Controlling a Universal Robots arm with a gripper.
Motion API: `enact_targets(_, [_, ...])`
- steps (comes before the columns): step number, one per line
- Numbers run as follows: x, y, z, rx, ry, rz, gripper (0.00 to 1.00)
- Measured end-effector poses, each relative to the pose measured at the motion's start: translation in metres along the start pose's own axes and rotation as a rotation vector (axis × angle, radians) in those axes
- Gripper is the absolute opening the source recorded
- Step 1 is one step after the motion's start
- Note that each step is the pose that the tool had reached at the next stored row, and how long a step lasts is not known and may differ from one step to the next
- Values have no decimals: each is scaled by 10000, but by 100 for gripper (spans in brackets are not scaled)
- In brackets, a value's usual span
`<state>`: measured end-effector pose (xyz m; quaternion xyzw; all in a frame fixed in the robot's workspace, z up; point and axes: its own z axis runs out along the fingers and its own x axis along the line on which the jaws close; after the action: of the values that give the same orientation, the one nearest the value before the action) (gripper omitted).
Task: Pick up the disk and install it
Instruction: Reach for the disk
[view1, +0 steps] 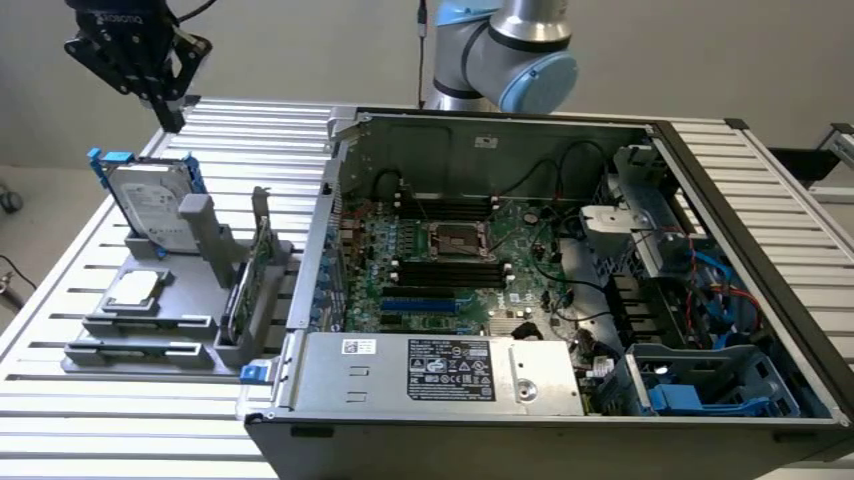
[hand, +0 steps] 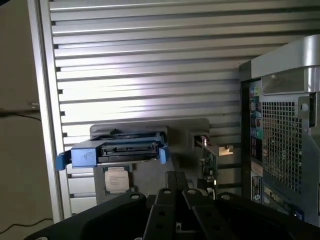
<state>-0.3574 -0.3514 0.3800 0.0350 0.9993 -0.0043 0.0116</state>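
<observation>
- Evidently the pick-up step is in hand: the gripper (view1: 170, 112) is seen above and behind the disk (view1: 154, 205), well apart from it, with its jaws closed on nothing.
- The disk is stood upright in the grey holder (view1: 200, 345), at the exterior view's left of the open computer case (view1: 441, 375), and is not yet installed.
- By judgement, opened jaws and a descent lined up with the disk's upper edge are called for before any grasp.
</observation>
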Motion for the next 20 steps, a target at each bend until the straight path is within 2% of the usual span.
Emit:
enact_targets(15, [678, 55, 58, 0, 0, 0, 11])
enact_targets(17, [731, 58, 63, 0, 5, -6, 11])
enact_targets(20, [742, 60, 65, 0, 22, -49, 11])
